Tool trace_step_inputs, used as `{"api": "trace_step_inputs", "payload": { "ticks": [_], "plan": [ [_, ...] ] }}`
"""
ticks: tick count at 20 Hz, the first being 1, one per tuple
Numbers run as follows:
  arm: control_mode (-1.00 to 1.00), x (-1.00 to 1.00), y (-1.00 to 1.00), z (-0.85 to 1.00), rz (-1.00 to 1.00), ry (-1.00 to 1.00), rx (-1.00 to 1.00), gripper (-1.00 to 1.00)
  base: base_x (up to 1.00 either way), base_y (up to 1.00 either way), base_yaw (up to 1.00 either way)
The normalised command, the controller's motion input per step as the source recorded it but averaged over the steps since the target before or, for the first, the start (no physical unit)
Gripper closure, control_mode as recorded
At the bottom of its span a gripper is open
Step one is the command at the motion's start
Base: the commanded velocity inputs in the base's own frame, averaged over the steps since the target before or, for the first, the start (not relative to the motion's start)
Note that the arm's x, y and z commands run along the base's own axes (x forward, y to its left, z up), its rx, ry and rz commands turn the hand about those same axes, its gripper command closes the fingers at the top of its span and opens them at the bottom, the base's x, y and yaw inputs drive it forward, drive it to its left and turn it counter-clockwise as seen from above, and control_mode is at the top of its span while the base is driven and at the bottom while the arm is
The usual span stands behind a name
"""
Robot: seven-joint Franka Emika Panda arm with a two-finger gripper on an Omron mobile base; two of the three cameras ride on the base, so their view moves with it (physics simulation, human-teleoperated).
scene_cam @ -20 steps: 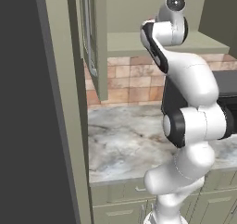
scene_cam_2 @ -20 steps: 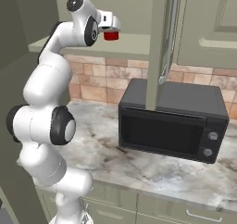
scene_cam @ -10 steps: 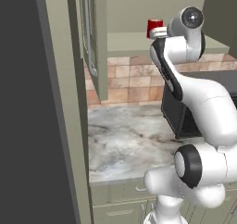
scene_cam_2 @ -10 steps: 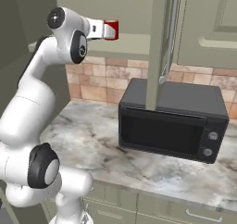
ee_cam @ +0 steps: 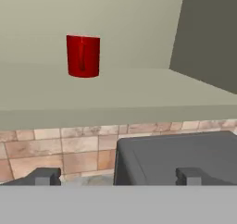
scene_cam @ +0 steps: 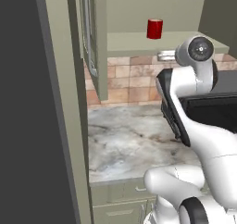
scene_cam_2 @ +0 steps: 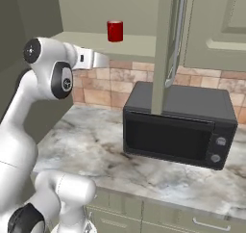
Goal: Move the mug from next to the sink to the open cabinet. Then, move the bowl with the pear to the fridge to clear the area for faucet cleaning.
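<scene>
The red mug (scene_cam: 155, 28) (scene_cam_2: 115, 31) (ee_cam: 83, 55) stands upright and alone on the open cabinet's shelf (scene_cam: 134, 40) (ee_cam: 115, 93), well back from its front edge. My gripper (ee_cam: 116, 177) (scene_cam_2: 103, 60) is open with nothing between its fingers. It hangs in front of the shelf and just below its level, apart from the mug. The sink, bowl, pear, fridge and faucet are out of view.
A black microwave (scene_cam_2: 178, 126) (ee_cam: 176, 158) sits on the grey marble counter (scene_cam: 125, 144) under the shelf, to the right. The cabinet's open door (scene_cam: 95, 38) (scene_cam_2: 168, 34) juts forward at the side. A brick backsplash (scene_cam_2: 96, 87) runs behind.
The gripper carried the mug to the shelf, let go of it and has drawn back and down. The mug stays where it was set.
</scene>
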Motion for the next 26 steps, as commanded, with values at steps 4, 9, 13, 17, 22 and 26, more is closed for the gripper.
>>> {"api": "trace_step_inputs", "payload": {
  "ticks": [4, 9, 13, 17, 22, 26],
  "plan": [
    [-1.00, -1.00, 0.00, -0.30, -0.04, 0.01, 0.01, -1.00, 0.00, 0.00, 0.00],
    [1.00, 0.00, 0.00, 0.00, 0.00, 0.00, 0.00, -1.00, -1.00, 0.00, -0.49],
    [1.00, 0.00, 0.00, 0.00, 0.00, 0.00, 0.00, -1.00, -1.00, 0.02, -0.77],
    [1.00, 0.00, 0.00, 0.00, 0.00, 0.00, 0.00, -1.00, -0.96, 0.00, -0.80],
    [1.00, 0.00, 0.00, 0.00, 0.00, 0.00, 0.00, -1.00, -0.47, -0.38, -0.80],
    [1.00, 0.00, 0.00, 0.00, 0.00, 0.00, 0.00, -1.00, 0.00, -0.72, -0.87]
  ]
}}
